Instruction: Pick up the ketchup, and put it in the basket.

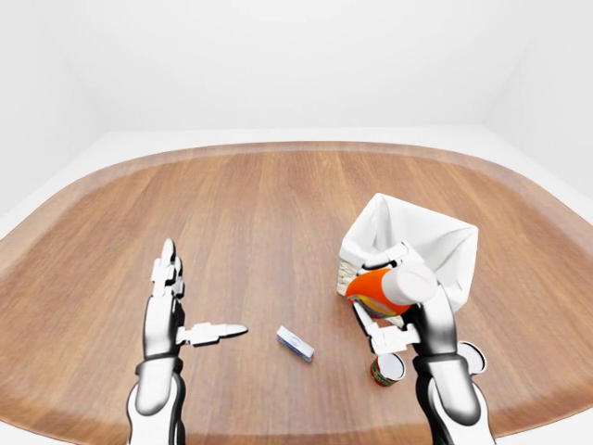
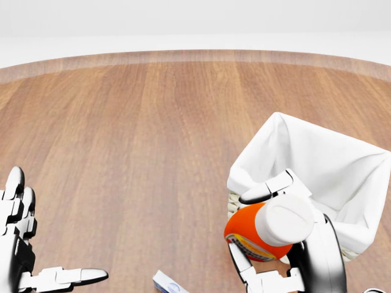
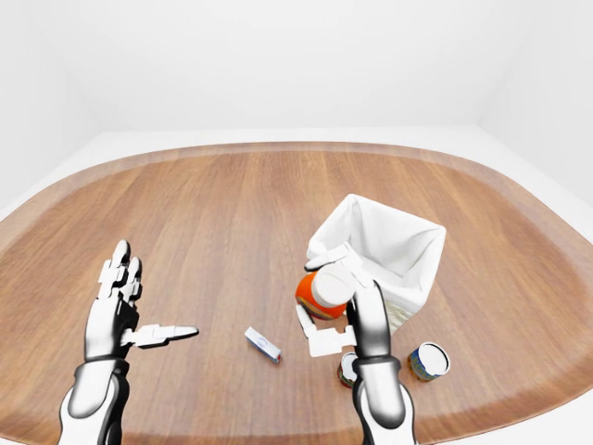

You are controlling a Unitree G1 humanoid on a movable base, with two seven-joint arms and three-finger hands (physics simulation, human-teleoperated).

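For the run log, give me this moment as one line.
phase: carry | right hand: shut on ketchup, beside basket rim, not in | left hand: open, empty | table: small box, two cans

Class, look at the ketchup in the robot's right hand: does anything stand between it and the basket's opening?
Nothing visible does. The right hand holds the ketchup at the basket rim's lower-left side in the head view; only that cloth-lined rim remains to clear.

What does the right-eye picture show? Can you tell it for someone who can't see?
The robot's right hand grips an orange ketchup bottle beside a white-lined basket on a wooden table. Its left hand hovers open at the left. A small box and two cans lie near the bottom.
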